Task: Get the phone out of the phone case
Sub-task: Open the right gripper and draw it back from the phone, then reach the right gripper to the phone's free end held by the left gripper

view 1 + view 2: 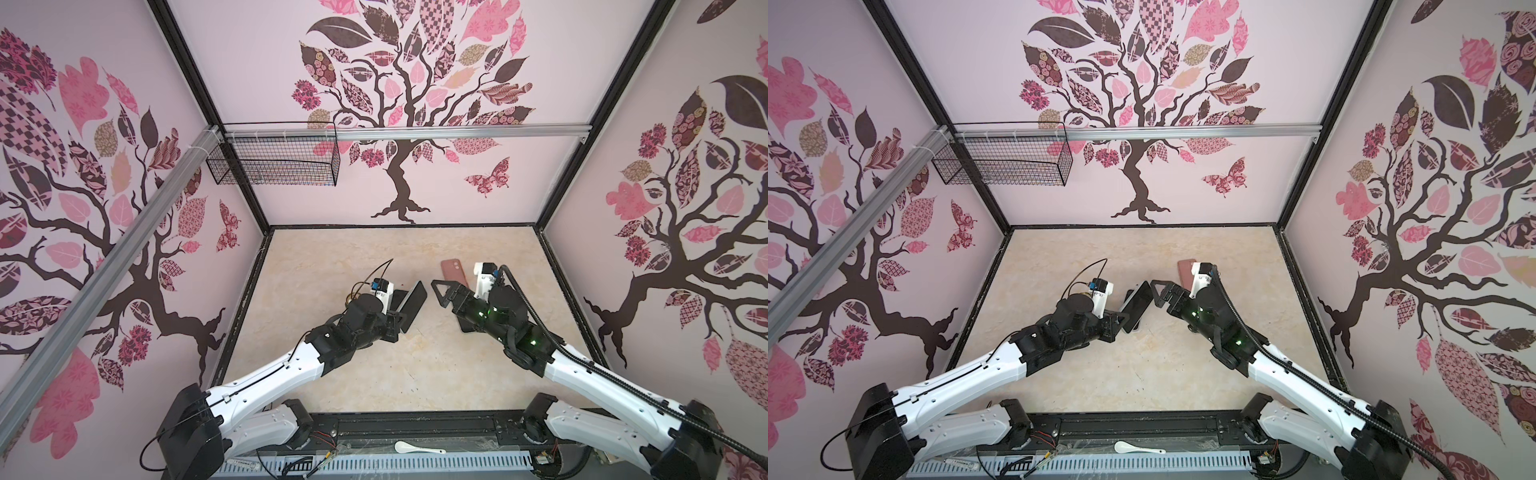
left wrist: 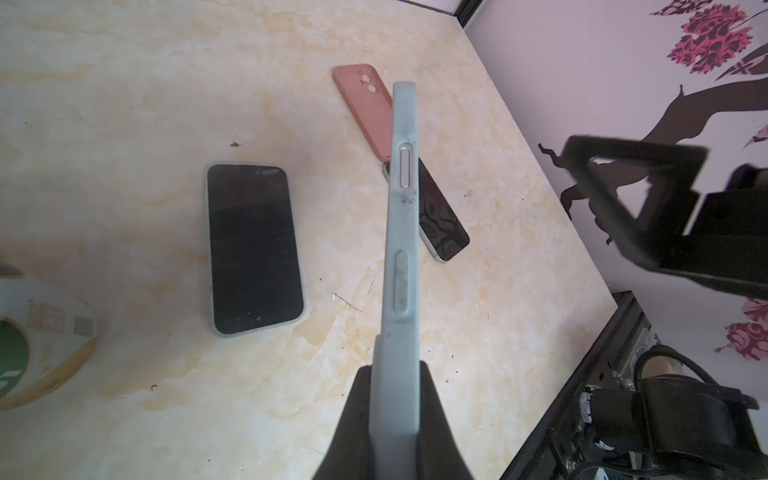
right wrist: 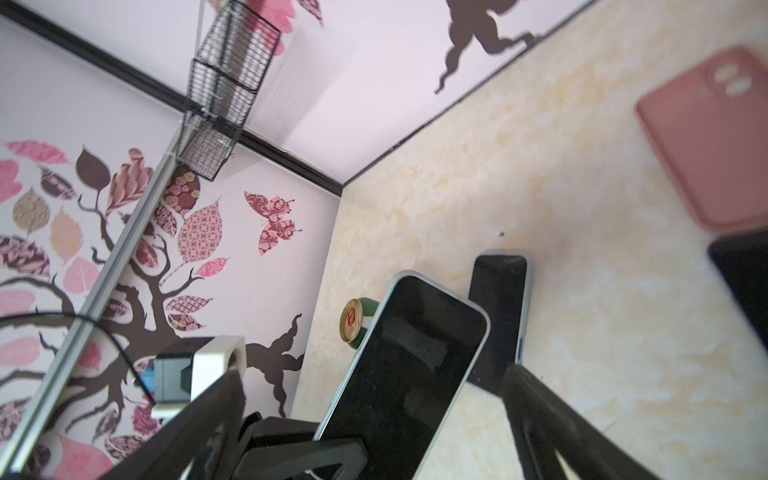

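Left gripper (image 2: pixel 395 386) jaws clamp one end of the phone case (image 2: pixel 401 208), held on edge above the table (image 2: pixel 124 104) with the phone (image 3: pixel 411 365) seated inside. Right gripper (image 3: pixel 372 374) stands wide open beside it, holding nothing, so the pulling-out looks not yet begun.

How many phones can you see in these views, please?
3. One cased phone is clamped in the jaws of the left gripper; a second cased phone lies flat on the table; a bare phone lies beside the pink case, which might hide another.
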`<action>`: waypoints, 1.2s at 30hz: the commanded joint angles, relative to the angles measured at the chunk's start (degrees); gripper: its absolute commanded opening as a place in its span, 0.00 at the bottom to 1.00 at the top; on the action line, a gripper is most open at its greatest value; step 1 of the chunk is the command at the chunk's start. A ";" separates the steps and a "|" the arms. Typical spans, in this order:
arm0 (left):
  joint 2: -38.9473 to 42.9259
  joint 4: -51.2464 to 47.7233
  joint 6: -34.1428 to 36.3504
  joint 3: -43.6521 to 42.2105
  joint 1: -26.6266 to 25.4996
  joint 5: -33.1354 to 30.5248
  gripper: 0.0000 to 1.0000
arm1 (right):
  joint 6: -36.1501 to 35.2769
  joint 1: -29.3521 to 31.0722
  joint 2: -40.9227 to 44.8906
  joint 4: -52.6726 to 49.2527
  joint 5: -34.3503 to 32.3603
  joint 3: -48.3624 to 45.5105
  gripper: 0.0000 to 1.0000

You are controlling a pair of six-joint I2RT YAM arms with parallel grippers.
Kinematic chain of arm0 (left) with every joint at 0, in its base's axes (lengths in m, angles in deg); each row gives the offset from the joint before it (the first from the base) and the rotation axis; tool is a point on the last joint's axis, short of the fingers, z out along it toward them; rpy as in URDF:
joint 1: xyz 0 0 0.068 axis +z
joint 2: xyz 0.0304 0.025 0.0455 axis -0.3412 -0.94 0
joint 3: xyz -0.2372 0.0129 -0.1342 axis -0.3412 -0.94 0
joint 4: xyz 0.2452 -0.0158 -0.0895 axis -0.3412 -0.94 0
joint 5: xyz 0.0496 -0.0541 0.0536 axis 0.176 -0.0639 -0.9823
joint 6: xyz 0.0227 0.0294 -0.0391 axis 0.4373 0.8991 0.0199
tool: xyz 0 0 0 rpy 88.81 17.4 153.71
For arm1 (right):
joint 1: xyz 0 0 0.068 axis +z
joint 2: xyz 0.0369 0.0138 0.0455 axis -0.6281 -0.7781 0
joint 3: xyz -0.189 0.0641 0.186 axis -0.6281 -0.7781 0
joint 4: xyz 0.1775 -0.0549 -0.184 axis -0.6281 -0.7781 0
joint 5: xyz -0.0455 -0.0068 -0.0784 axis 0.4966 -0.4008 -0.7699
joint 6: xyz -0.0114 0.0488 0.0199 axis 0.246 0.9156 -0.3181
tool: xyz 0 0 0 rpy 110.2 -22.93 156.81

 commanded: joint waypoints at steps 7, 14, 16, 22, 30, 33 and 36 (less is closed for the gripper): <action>2.35 -9.22 4.51 6.32 4.80 4.53 0.00 | -35.25 -0.11 2.83 -7.56 5.17 2.99 1.00; 6.69 -18.33 12.44 11.68 4.89 7.84 0.00 | -47.33 -0.06 2.66 -11.97 13.99 6.23 0.97; 8.13 -21.42 16.81 13.04 5.50 10.88 0.00 | -50.60 -0.10 1.47 -14.47 16.34 7.63 0.95; 10.62 -31.33 26.64 17.52 18.34 29.88 0.00 | -58.25 -0.34 0.77 -20.37 14.10 9.48 1.00; 10.43 -36.03 32.88 20.30 22.85 40.99 0.00 | -62.02 -3.01 -4.26 -28.48 25.83 13.35 1.00; 11.56 -36.77 34.68 20.29 22.85 44.13 0.00 | -63.70 -3.02 -5.66 -31.91 32.14 14.83 1.00; 13.24 -38.21 37.42 20.16 22.85 45.19 0.00 | -65.17 -2.98 -6.09 -35.84 36.46 16.40 0.99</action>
